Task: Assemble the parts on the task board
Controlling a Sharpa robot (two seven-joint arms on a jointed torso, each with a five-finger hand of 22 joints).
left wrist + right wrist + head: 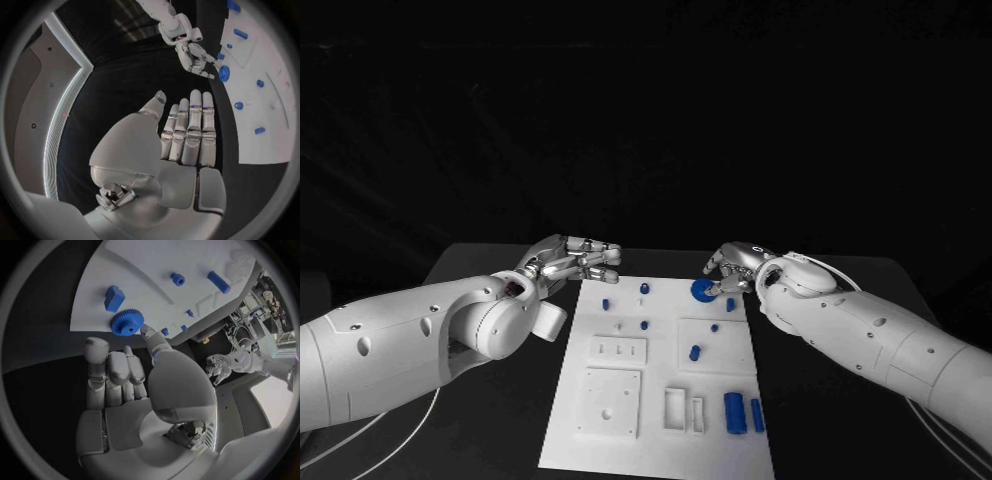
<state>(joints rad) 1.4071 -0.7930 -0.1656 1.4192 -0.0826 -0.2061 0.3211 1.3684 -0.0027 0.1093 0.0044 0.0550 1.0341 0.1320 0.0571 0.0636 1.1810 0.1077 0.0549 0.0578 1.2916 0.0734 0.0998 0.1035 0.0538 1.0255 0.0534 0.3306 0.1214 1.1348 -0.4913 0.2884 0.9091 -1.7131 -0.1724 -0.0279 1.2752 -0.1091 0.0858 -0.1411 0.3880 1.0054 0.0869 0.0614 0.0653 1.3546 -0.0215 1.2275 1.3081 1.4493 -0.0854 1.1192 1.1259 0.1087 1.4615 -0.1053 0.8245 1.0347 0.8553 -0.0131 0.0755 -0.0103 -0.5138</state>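
I see the board [589, 440] between the hands, holding blue parts: two cylinders [734, 411] in slots nearest the robot, pegs [695, 352] mid-board. Right hand [737, 268] at the far right corner, fingertip touching the gear [705, 289], nothing gripped. Left hand [571, 258] off the far left corner, fingers straight, empty.

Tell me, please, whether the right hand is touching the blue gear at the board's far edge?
Touching. In the right wrist view a fingertip of the right hand meets the rim of the blue gear on the task board; the head view agrees.
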